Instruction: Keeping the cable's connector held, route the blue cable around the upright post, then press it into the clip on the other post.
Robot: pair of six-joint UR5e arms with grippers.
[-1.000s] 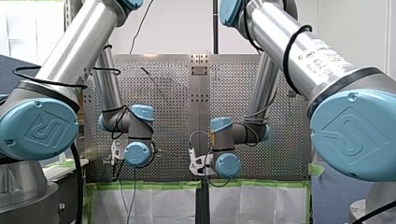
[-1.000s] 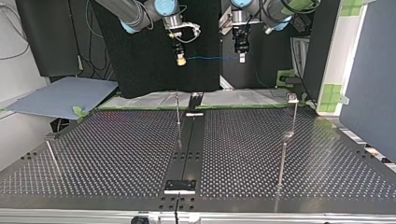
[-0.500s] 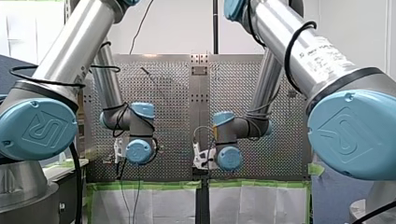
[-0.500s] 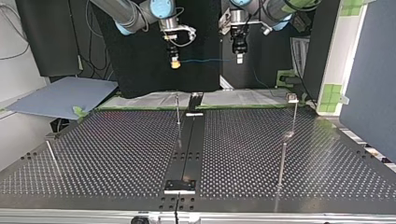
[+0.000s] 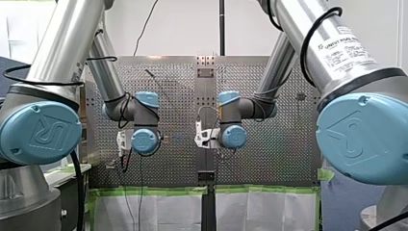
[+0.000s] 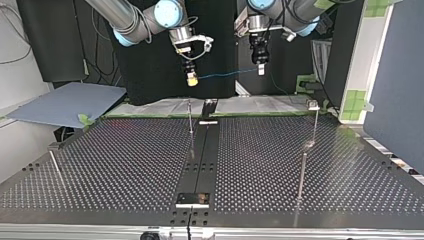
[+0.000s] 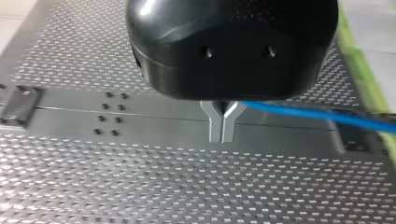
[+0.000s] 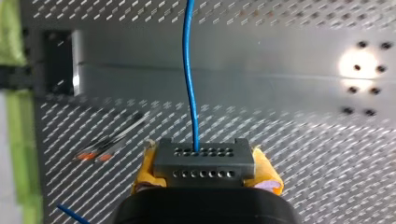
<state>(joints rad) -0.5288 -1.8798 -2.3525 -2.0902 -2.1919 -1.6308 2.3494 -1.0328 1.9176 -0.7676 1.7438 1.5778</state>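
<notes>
In the right wrist view my right gripper (image 8: 205, 179), with yellow pads, is shut on the grey connector (image 8: 204, 161). The blue cable (image 8: 189, 70) runs straight out ahead of it. In the top view my right gripper (image 6: 191, 77) hangs above the table's far edge. The cable (image 6: 225, 75) stretches across to my left gripper (image 6: 260, 67). My left gripper (image 7: 221, 126) has its metal fingers shut on the blue cable (image 7: 317, 114), which leaves sideways. A thin upright post (image 6: 190, 117) stands below my right gripper. The post with the clip (image 6: 314, 106) stands at the top view's right.
Another upright post (image 6: 301, 170) stands nearer the top view's front right, and a short leaning rod (image 6: 56, 167) at its left. A dark rail (image 6: 202, 150) runs down the middle of the perforated table (image 6: 125, 165). Green tape (image 6: 85, 120) edges the far side.
Both arms have raised the taut cable a little. In the top view both grippers now hang a little further forward.
</notes>
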